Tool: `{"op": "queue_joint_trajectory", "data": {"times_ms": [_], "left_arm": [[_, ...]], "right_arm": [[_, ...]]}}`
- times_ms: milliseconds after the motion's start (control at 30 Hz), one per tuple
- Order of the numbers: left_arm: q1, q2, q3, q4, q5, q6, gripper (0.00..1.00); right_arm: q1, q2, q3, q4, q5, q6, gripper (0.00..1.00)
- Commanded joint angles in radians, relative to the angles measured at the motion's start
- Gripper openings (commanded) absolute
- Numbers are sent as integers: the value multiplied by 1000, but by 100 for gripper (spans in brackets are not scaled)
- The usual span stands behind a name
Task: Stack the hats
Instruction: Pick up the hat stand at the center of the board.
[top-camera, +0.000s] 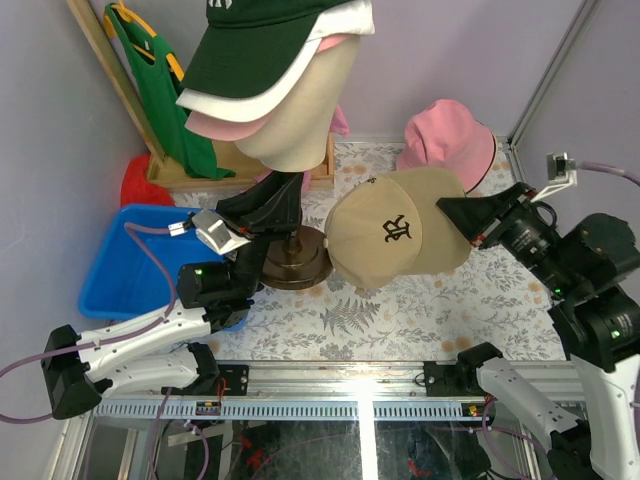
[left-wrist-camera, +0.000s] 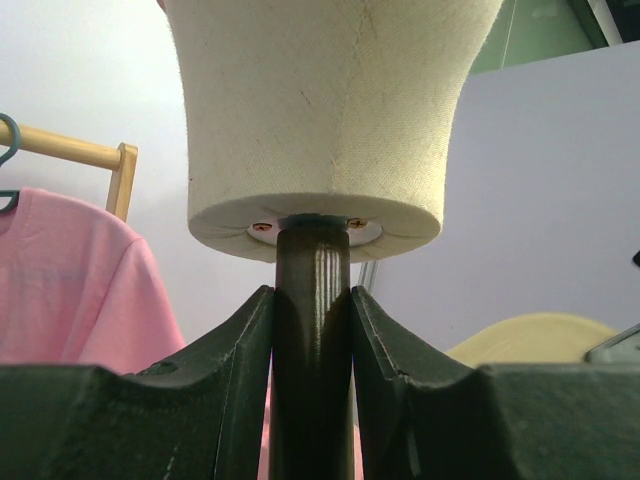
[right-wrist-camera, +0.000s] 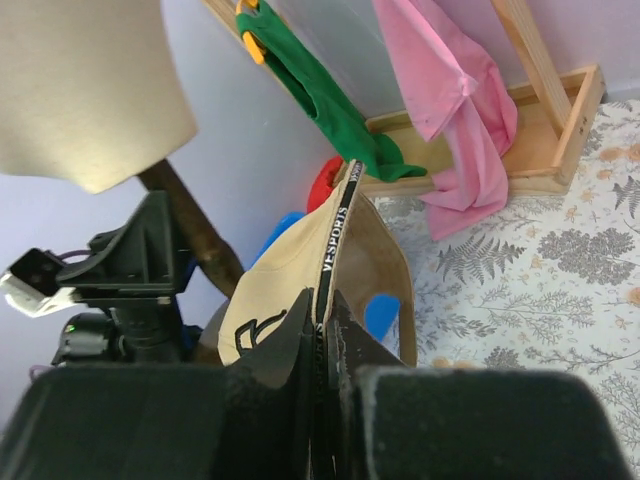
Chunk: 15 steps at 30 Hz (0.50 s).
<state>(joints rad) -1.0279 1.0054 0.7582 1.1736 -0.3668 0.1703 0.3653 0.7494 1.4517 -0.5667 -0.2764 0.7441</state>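
Jaws clamped — tan cap (top-camera: 362, 242), mannequin pole (left-wrist-camera: 310, 330)

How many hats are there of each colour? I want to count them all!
Dark green: 1, the dark green cap
Pink: 2, the pink cap and the pink bucket hat
Tan: 1, the tan cap
White: 1, the white cap
Total: 5
The white edge under the dark green cap is a separate white cap.

L gripper (left-wrist-camera: 312, 300) clamped, arm fwd; R gripper (right-wrist-camera: 320, 310) pinched shut, prob. rolled.
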Motion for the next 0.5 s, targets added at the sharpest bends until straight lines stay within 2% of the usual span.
{"op": "queue_joint_trajectory", "data": {"times_ms": [0,233,467], "left_arm": [[-4,-60,60,253,57,11,0],[-5,-62,42,238,60,-13,0],[-5,-54,27,240,71,-39,0]], "right_arm": [[-2,19,-76,220,52,-5,0],[-3,116,-170,516,53,24,0],[-2,309,-144,751,72,27,0]]}}
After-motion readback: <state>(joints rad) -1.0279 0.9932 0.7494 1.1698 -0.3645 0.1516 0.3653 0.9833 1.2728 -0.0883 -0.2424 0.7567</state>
